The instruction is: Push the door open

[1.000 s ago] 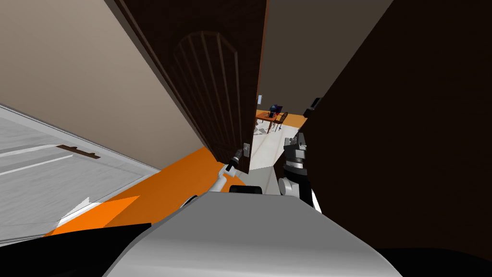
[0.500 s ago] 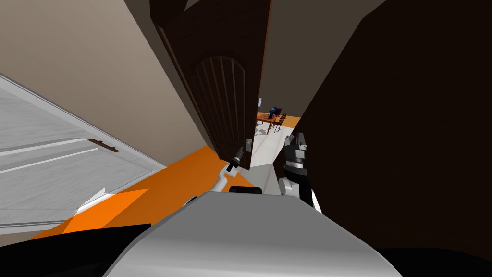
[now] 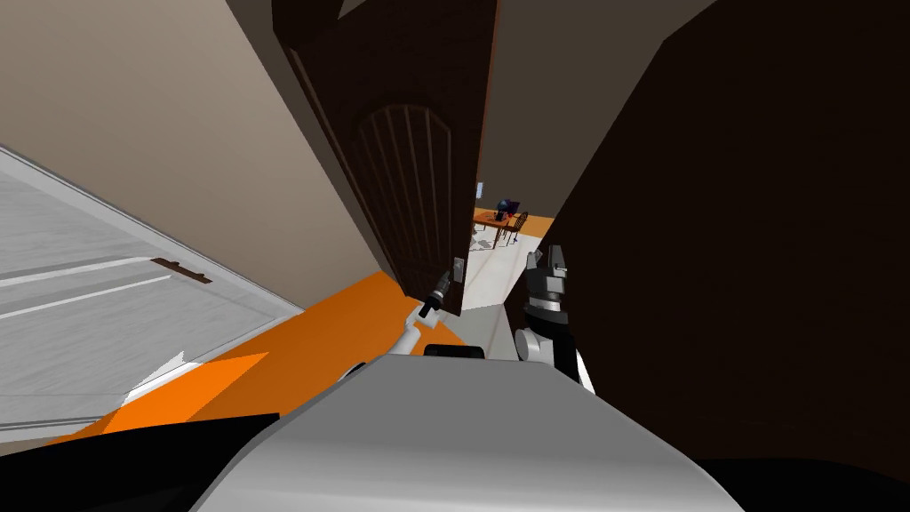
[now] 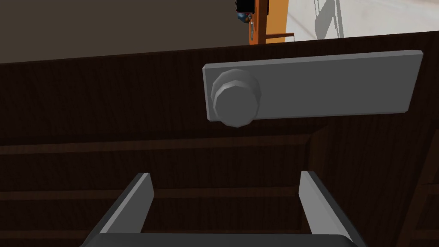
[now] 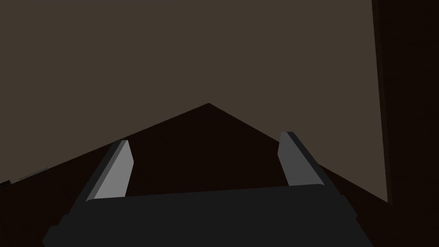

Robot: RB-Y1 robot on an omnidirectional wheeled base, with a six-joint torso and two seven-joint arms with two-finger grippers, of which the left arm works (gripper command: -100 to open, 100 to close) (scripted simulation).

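1. Head view: the dark brown panelled wooden door (image 3: 400,160) stands ajar, dead ahead of the robot. Its free edge leaves a narrow gap, and a small orange desk (image 3: 491,215) shows far off in the room beyond.
   - The left end effector (image 3: 444,286) is reached out low to the door's free edge, right at the lock hardware. My read is that this is the spot furthest from the hinge, so it gives the most leverage per push.
   - The right end effector (image 3: 546,258) is held up on the other side of the gap, near a dark flat surface (image 3: 755,267). It looks parked clear of the door's swing.
   - Orange floor (image 3: 293,356) runs under the door on the robot's side.
2. Left wrist view: the fingers are spread with nothing between them, and they point square at the door face.
   - The grey rectangular backplate (image 4: 313,83) and the grey faceted round knob (image 4: 235,97) sit just past the fingertips.
   - The knob isn't gripped. A push needs contact, not a grasp, so the open jaws make sense.
   - I can't tell whether the tips touch the wood.
3. Right wrist view: the fingers are spread, empty and idle.
4. Judgement: the door is partly open and the gap is too narrow for the body yet.
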